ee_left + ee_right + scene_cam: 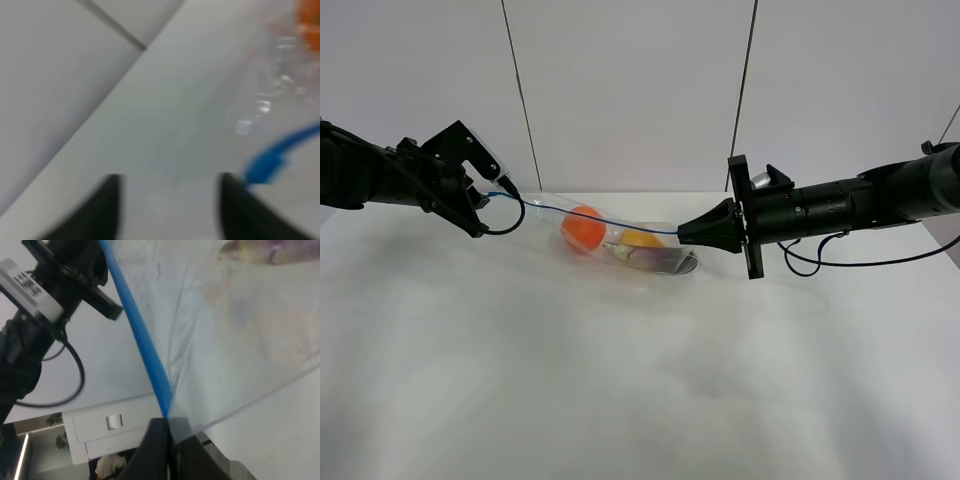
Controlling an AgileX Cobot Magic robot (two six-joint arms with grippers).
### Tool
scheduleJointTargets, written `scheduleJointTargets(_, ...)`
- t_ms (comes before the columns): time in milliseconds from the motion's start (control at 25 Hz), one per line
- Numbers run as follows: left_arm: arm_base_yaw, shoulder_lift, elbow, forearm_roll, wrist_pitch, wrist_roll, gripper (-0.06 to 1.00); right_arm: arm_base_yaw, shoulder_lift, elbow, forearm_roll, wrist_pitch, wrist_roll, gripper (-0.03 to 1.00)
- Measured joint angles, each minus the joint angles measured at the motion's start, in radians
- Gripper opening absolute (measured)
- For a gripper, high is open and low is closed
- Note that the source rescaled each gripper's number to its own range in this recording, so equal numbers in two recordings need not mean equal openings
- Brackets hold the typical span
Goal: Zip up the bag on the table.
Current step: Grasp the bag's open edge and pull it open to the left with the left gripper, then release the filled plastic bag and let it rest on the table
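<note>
Seen from above, the bag (620,243) rests mid-table (620,400), its blue zip strip (570,211) running lengthwise from the left gripper (492,198) to the right gripper (683,235). In the left wrist view the jaws stand parted, with the strip's end just outside them, ungripped. In the right wrist view the jaws are pinched on the strip's other end.

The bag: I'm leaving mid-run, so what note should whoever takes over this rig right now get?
Left gripper: open, nothing between its fingers; the end of the blue zip strip sits just beside one finger.
Right gripper: shut on the strip's other end.
Bag: on the table, produce inside, strip running from one gripper to the other.
Done: strip looks like one closed line near the right gripper.
Left: check the seal along its length; too blurred at the left end.
</note>
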Motion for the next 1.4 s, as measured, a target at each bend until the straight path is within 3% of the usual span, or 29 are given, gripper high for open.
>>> scheduleJointTargets(80, 0.009, 0.0, 0.0, -0.049, -0.022, -0.002, 0.81, -0.001, 0.0, 0.0, -0.001, 0.001, 0.0, 0.0)
scheduleJointTargets(160, 0.021, 0.0, 0.0, -0.098, -0.043, -0.003, 0.9, -0.001, 0.0, 0.0, -0.002, 0.001, 0.0, 0.0)
scheduleJointTargets(280, 0.051, 0.0, 0.0, -0.192, -0.066, -0.003, 0.94, -0.001, 0.0, 0.0, -0.005, 0.001, 0.0, 0.0)
scheduleJointTargets(440, 0.094, 0.0, -0.011, -0.426, -0.087, -0.004, 0.92, -0.001, 0.0, 0.0, -0.007, 0.001, 0.0, 0.0)
scheduleJointTargets(560, 0.112, -0.01, -0.013, -0.486, -0.105, -0.003, 0.9, -0.001, 0.0, 0.0, -0.007, 0.001, 0.0, 0.0)
scheduleJointTargets(720, 0.114, -0.048, -0.017, -0.499, -0.066, -0.003, 0.9, -0.001, 0.0, 0.0, -0.008, 0.001, 0.0, 0.0)
scheduleJointTargets(840, 0.114, -0.077, -0.017, -0.501, 0.044, -0.009, 0.9, -0.001, 0.0, 0.0, -0.008, 0.001, 0.0, 0.0)
scheduleJointTargets(1080, 0.114, -0.106, -0.017, -0.503, 0.411, -0.085, 0.9, -0.001, 0.0, 0.0, -0.008, 0.001, 0.0, 0.0)
scheduleJointTargets(1280, 0.114, -0.11, -0.017, -0.478, 0.605, -0.297, 0.9, -0.001, 0.0, 0.0, -0.008, 0.001, 0.0, 0.0)
scheduleJointTargets(1360, 0.114, -0.11, -0.019, -0.375, 0.7, -0.414, 0.9, -0.001, 0.0, 0.0, -0.008, 0.001, 0.0, 0.0)
scheduleJointTargets(1400, 0.114, -0.11, -0.023, -0.286, 0.736, -0.49, 0.9, -0.001, 0.0, 0.0, -0.008, 0.001, 0.0, 0.0)
